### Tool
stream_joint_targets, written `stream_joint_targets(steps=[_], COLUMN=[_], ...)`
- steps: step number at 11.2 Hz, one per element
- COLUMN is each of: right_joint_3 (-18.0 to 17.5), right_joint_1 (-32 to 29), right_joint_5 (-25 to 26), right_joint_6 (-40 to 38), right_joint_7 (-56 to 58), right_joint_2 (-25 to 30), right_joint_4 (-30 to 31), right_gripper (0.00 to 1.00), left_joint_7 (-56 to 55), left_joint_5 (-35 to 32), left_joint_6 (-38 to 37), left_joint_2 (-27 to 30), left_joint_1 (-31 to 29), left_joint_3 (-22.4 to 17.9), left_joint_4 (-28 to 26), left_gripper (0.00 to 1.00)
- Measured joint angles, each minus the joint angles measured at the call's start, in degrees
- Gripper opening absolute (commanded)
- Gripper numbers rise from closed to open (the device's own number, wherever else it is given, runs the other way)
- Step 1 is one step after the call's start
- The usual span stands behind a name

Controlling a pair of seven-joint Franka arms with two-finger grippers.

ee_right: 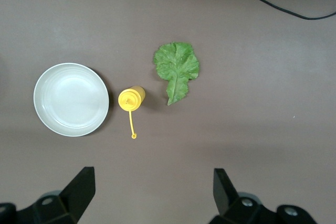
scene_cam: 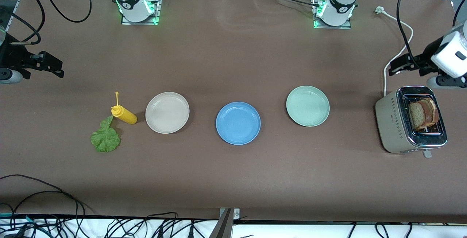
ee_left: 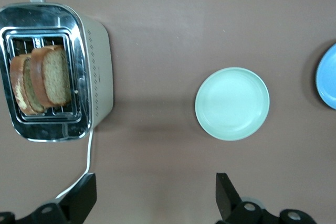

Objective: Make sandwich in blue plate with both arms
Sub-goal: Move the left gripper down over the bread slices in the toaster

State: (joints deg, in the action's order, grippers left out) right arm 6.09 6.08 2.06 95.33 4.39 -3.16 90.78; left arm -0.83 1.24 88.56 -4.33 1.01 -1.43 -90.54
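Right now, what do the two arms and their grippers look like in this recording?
Both arms are glossy white with rounded joints and black bands; their bases glow green at the table's edge, each with a small red button. Black cables loop from them. The left gripper and right gripper are black, two-fingered, on black mounts. Wrist views show each gripper's fingers as matte black wedges.

Yellow squeeze bottle (scene_cam: 124, 114) just beside beige plate (scene_cam: 167, 112), toward the right arm's end of the table. Pale green plate (scene_cam: 308, 105) and silver toaster (scene_cam: 390, 125) toward the left arm's end, white cord (scene_cam: 396, 56) running from toaster.
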Motion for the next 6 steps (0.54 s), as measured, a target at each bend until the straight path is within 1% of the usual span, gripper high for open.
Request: stream_joint_targets(steps=[6], right_joint_3=[0.0], right_joint_1=[0.01], right_joint_5=[0.0], right_joint_6=[-0.02], right_joint_7=[0.0], right_joint_2=[-0.01], right_joint_4=[0.0], right_gripper=[1.0], left_joint_7=[0.0], left_joint_5=[0.0], left_joint_6=[3.75], left_joint_2=[-6.16], left_joint_1=[-0.25], left_joint_3=[-4.45], left_joint_4=[1.91], left_gripper=[1.0])
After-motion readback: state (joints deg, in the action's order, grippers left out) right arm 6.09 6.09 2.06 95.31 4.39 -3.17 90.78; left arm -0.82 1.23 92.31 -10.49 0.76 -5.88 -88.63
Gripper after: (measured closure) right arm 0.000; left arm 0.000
